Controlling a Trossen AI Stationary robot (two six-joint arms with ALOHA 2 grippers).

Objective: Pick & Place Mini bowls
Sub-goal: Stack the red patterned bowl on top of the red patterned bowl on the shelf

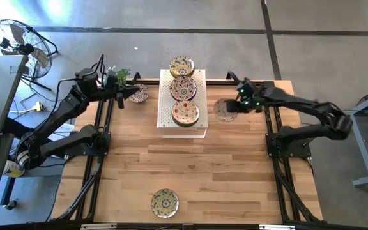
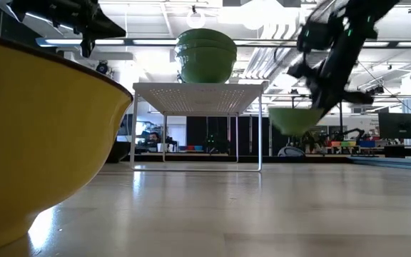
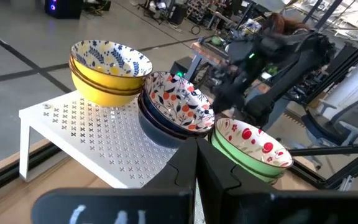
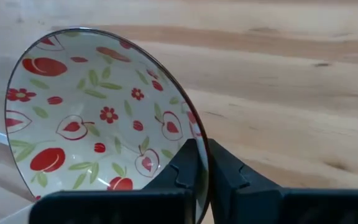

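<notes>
High view: right gripper (image 1: 230, 108) holds a mini bowl (image 1: 223, 110) beside the white rack (image 1: 165, 115); left gripper (image 1: 131, 94) holds nothing.

Low view: held green bowl (image 2: 293, 118) hangs clear of the table, blurred.

Right wrist view: fingers pinch the tilted rim (image 4: 191, 134).

Left wrist view: fingers together; they hold nothing.
</notes>
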